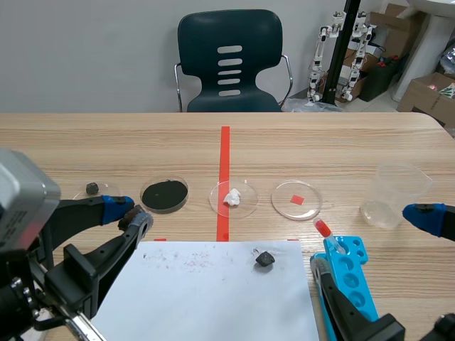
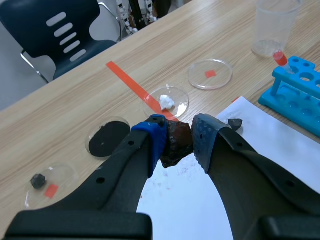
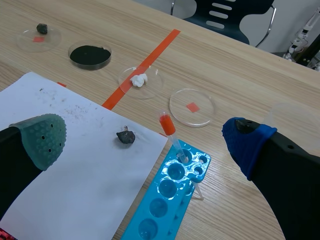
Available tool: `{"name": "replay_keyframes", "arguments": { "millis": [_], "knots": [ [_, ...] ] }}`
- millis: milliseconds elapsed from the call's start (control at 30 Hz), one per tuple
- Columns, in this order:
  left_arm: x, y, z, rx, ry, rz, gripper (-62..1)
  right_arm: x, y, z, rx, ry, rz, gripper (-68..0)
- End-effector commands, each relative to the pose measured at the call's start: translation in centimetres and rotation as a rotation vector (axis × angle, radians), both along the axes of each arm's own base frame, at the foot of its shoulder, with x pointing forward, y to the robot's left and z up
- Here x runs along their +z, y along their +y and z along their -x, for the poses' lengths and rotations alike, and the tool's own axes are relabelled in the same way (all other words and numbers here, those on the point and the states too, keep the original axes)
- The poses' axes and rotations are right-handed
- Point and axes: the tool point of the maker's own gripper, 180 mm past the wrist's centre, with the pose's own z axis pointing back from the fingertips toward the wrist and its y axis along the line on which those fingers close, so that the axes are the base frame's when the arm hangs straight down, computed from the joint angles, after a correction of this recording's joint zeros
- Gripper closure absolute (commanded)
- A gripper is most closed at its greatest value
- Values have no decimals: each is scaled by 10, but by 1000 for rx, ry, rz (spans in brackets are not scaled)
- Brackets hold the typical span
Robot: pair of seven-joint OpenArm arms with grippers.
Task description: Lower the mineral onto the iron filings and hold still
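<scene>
My left gripper [image 2: 176, 139] is shut on a dark brown mineral [image 2: 175, 148], held above the near left part of the white paper [image 1: 206, 295]. In the scene view this gripper [image 1: 130, 213] hangs just in front of a dish of black powder [image 1: 164, 195]. Thin dark filings [image 1: 190, 263] lie scattered on the paper, ahead of the held mineral [image 2: 186, 171]. My right gripper [image 3: 144, 137] stands wide open near the blue tube rack, with nothing between its fingers. In the scene view it [image 1: 373, 241] is low at the right.
A second dark lump [image 1: 264, 259] lies on the paper. A blue tube rack [image 1: 348, 273] with a red-capped tube stands beside it. Along the back sit dishes holding a small stone [image 1: 92, 188], a white lump [image 1: 233, 197] and a red square [image 1: 296, 199], and a clear beaker [image 1: 394, 195].
</scene>
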Motion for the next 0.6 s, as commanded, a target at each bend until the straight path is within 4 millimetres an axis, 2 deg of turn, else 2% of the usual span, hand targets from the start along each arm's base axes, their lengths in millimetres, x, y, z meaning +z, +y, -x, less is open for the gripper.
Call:
{"name": "replay_keyframes", "arguments": {
  "millis": [0,267,567],
  "knots": [
    [4,0,-2,6,-14,14,-100,6,0,-4,3,-27,-7,-679],
    [-10,-1,5,-1,59,-11,-100,6,0,-4,3,-27,-7,-679],
    [-11,0,5,-1,59,-11,-100,6,0,-4,3,-27,-7,-679]
  ]
}}
